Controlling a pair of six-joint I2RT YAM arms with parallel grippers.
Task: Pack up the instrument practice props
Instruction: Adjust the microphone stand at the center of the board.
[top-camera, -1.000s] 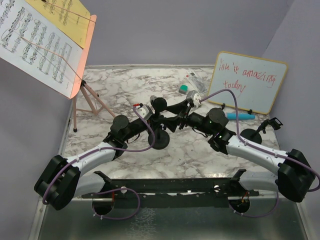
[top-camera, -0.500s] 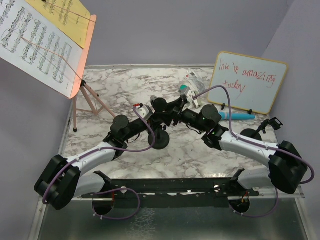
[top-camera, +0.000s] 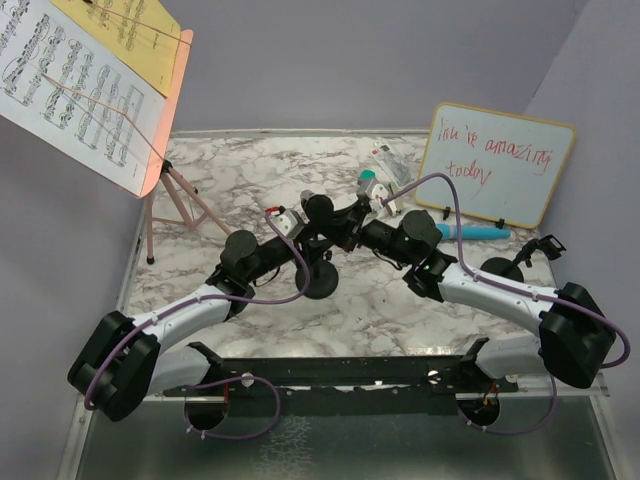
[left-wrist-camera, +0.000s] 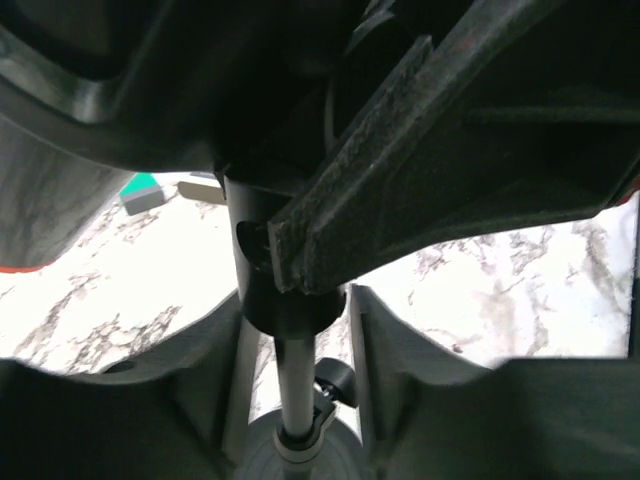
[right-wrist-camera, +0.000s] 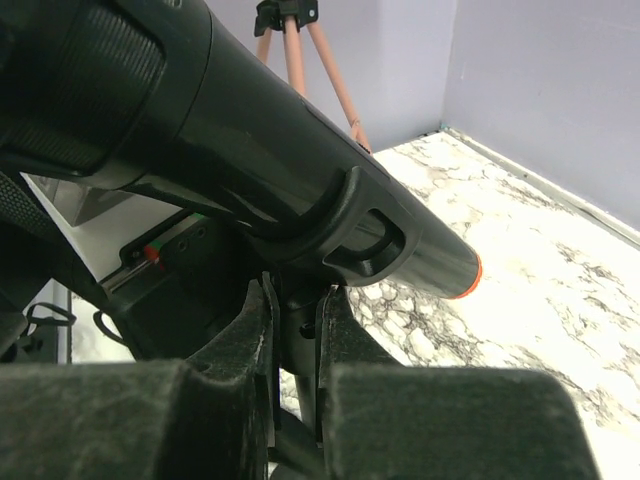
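At far left the pink music rack (top-camera: 172, 100) tilts on thin pink tripod legs (top-camera: 178, 203). It carries printed sheet-music pages (top-camera: 70, 85), a white one in front and a yellow one behind.

The left gripper (left-wrist-camera: 295, 325) reaches to the middle of the table, where a black mic pole (top-camera: 320, 287) stands upright on its flat round base. Its dull grey fingers sit partly apart on either side of the pole's thick, smooth collar; I cannot tell whether they press on it. The black microphone (right-wrist-camera: 250, 170) lies clipped on top of the pole, a glossy tapered cylinder with a textured head and an orange ring at its tail. From the right, the right gripper (right-wrist-camera: 293, 330) has its rough-padded fingers drawn in tight on the narrow stem just under the clip.

Farther right lies a small green eraser (top-camera: 369, 178). Beyond it a slim blue microphone (top-camera: 482, 232) lies flat in front of a wood-framed whiteboard (top-camera: 500, 160) with red writing. A second mic pole (top-camera: 535, 247) shows partly behind the right arm.

The table (top-camera: 250, 165) is white with grey marble veins, and the walls (top-camera: 350, 60) are plain lavender.
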